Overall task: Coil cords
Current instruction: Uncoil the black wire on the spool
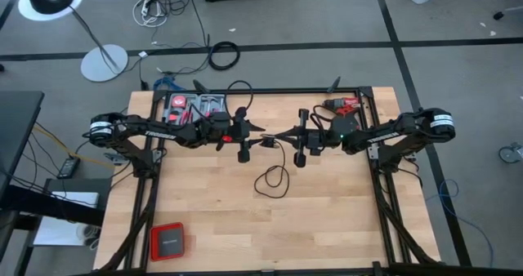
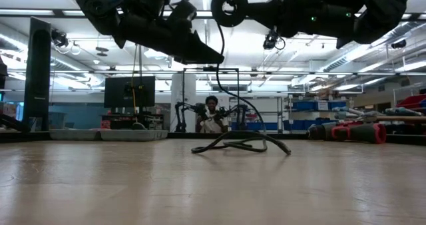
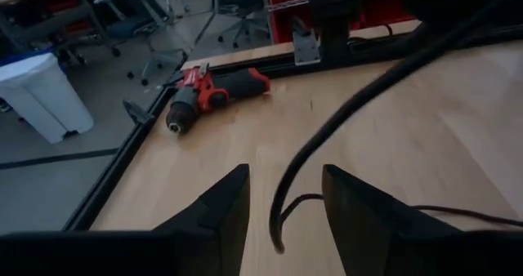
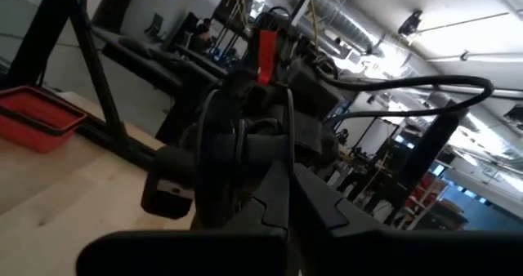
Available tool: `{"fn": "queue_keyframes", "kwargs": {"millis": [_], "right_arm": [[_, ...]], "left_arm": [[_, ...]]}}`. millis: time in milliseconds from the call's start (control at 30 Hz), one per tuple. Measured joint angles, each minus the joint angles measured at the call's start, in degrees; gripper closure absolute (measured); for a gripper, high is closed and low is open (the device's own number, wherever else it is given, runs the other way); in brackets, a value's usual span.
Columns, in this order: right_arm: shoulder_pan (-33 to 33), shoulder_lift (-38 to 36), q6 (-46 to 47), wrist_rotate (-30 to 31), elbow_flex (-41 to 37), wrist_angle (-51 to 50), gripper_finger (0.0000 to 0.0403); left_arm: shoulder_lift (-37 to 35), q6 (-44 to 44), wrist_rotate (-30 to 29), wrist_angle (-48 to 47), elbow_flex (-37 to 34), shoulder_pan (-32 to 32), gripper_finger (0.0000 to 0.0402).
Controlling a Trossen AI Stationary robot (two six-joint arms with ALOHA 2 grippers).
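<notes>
The thin black cord (image 1: 274, 178) lies partly looped on the wooden table (image 1: 327, 219) near its middle, and one strand rises to the two grippers meeting above it. In the left wrist view the cord (image 3: 343, 117) hangs between the left gripper (image 3: 284, 202)'s spread fingers, seemingly without touching them. The right gripper (image 1: 284, 135) is pressed shut, apparently pinching the cord's raised strand, though its fingertips are hard to make out. A red drill (image 3: 214, 92) lies near the table's far edge.
</notes>
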Motion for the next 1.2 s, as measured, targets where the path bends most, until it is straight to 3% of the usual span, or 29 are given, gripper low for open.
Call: {"fn": "queue_keyframes", "kwargs": {"millis": [300,533,900,1200], "right_arm": [[-0.04,0.0,0.71,0.0,0.0,-0.1,0.0403],[-0.04,0.0,1.52,0.02,0.0,-1.23,0.0403],[-0.04,-0.01,1.35,4.04,0.0,-3.9,0.0403],[0.02,-2.84,0.79,11.62,-0.02,-15.4,0.0403]], "left_arm": [[0.0,-0.33,-0.02,0.24,0.0,0.0,0.0258],[0.0,-4.02,-1.12,0.87,0.0,0.17,0.0387],[-1.03,-6.28,-1.61,-2.82,0.0,0.17,0.04],[-12.64,-7.53,-2.43,-18.4,0.0,-0.43,0.04]]}}
